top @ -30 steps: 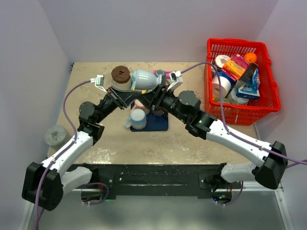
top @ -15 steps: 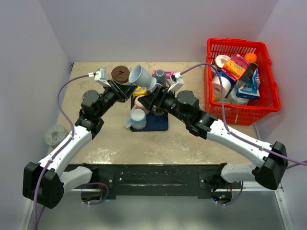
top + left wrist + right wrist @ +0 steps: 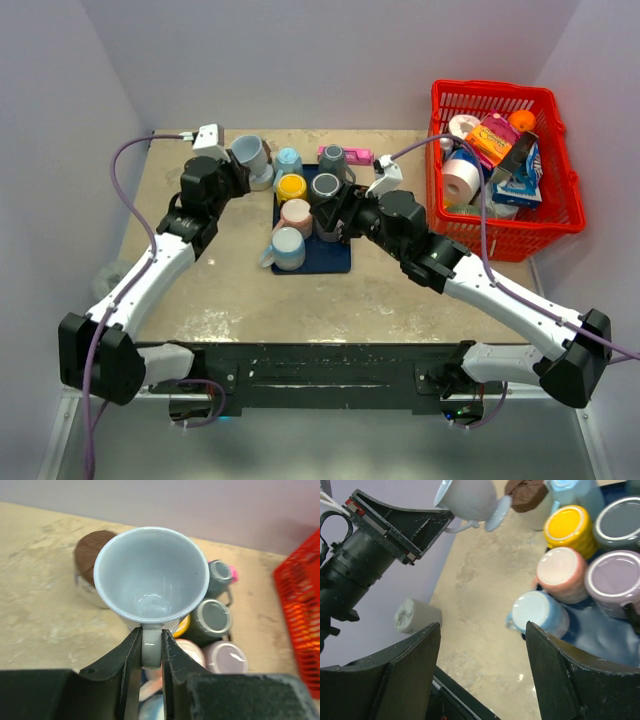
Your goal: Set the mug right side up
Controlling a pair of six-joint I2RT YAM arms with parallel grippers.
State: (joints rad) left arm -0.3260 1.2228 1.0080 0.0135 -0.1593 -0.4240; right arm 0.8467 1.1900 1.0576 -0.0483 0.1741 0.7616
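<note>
**Beige desk, one pale mug aloft**

A mottled beige desk [image 3: 380,300] fills the floor of a booth with plain pale walls [image 3: 300,60] on three sides. One red basket [image 3: 560,215], crammed with packets, sits at its right edge. One dark blue mat [image 3: 330,258] lies mid-desk. From above, six upturned mugs [image 3: 291,187] show on and behind it, and a seventh, the purple mug [image 3: 615,580], shows below the right wrist. The right jaws gape wide over them, empty. The left jaws pinch the handle of the pale mug [image 3: 150,575], held in the air at back left with its mouth tilted upward, by one brown-topped jar [image 3: 87,555].
</note>
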